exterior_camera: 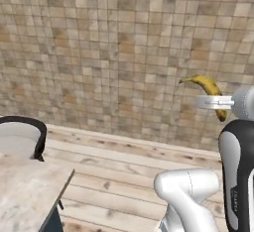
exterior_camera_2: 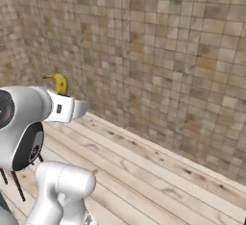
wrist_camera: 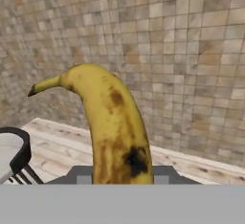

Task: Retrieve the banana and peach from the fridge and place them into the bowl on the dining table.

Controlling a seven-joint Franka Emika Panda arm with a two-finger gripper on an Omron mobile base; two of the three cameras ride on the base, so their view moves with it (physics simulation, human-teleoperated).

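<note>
One fruit of the two was already out of the fridge, so I judged that the carrying step was in hand. Behind everything stood a wall of small brown tiles [exterior_camera: 99, 42], with a floor of pale wood planks [exterior_camera: 129, 176] below it. At the left edge I saw a corner of the desk [exterior_camera: 25, 191], its top beige and marbled, and beside it the curved black back of a stool [exterior_camera: 34, 134]. The white arm [exterior_camera: 191, 196] rose from below, bent at the elbow, and its last part reached out level, at about the middle height of the wall. The hand [exterior_camera: 211, 102] was closed on the banana [exterior_camera: 211, 94], holding it near the lower end. The banana stood almost upright in the air, well above the floor, the thin stem pointing left and slightly down. For the next move, I think the base must turn toward the desk and find the bowl, then the arm must lower the banana into it before the hand opens.
</note>
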